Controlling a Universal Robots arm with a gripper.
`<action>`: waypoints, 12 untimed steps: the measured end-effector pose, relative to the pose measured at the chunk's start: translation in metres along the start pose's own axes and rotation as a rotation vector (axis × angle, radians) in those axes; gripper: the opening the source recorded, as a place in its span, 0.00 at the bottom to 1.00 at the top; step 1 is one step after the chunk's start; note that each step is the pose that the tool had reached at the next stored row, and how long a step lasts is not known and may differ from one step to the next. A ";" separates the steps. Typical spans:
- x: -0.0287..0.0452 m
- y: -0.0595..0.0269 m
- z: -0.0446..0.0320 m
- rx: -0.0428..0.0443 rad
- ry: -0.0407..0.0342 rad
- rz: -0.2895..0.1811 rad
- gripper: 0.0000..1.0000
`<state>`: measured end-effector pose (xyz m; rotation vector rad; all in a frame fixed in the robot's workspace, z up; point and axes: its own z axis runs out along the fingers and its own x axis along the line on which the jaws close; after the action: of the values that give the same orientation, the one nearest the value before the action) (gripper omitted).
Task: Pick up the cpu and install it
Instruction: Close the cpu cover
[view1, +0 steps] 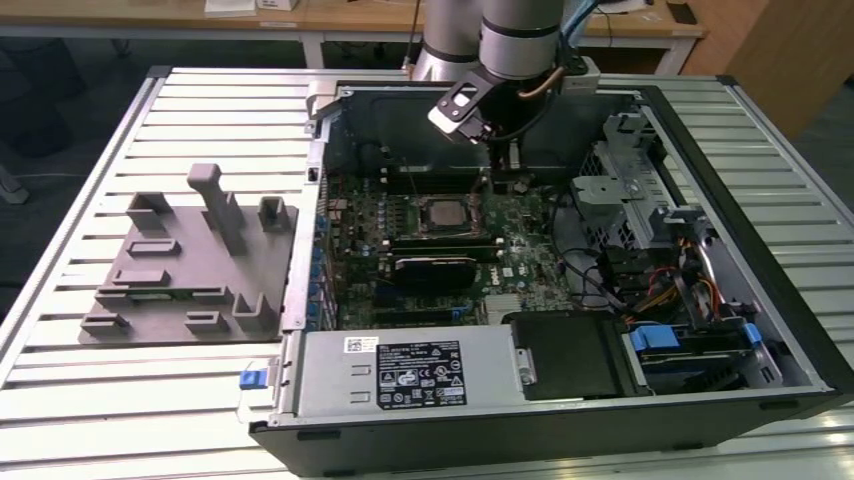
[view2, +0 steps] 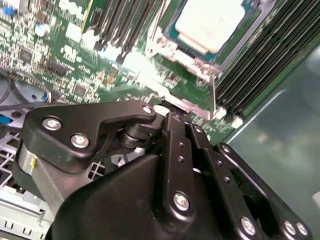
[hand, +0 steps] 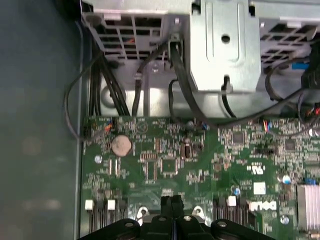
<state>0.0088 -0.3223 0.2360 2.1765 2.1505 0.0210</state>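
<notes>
The cpu (view2: 210, 22), with a silver-white top, lies inside the metal-framed socket (view2: 172, 47) on the green motherboard (view2: 65, 50). In the exterior view the cpu (view1: 441, 212) sits at the board's middle. My gripper (view1: 509, 180) hangs over the board just to the exterior view's right of the socket and a little behind it. Its two black fingers (hand: 172, 204) are pressed together with nothing visible between them. In the second wrist view the gripper (view2: 172, 117) has its tips beside the socket's thin metal lever (view2: 212, 100).
The open computer case (view1: 747, 250) lies on a slatted table. A drive cage (view1: 641, 200) and cables (hand: 100, 85) stand at the exterior view's right, and a power supply (view1: 400, 370) at the front. A grey parts fixture (view1: 187, 260) sits left of the case.
</notes>
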 end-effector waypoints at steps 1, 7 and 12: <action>0.0000 -0.0026 -0.0001 -0.0005 0.0001 0.000 0.11; -0.0002 -0.0158 -0.0011 -0.0032 -0.0003 0.001 0.11; -0.0004 -0.0251 -0.0017 -0.0059 -0.0002 0.002 0.11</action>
<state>-0.0164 -0.3223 0.2360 2.1749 2.1459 0.0273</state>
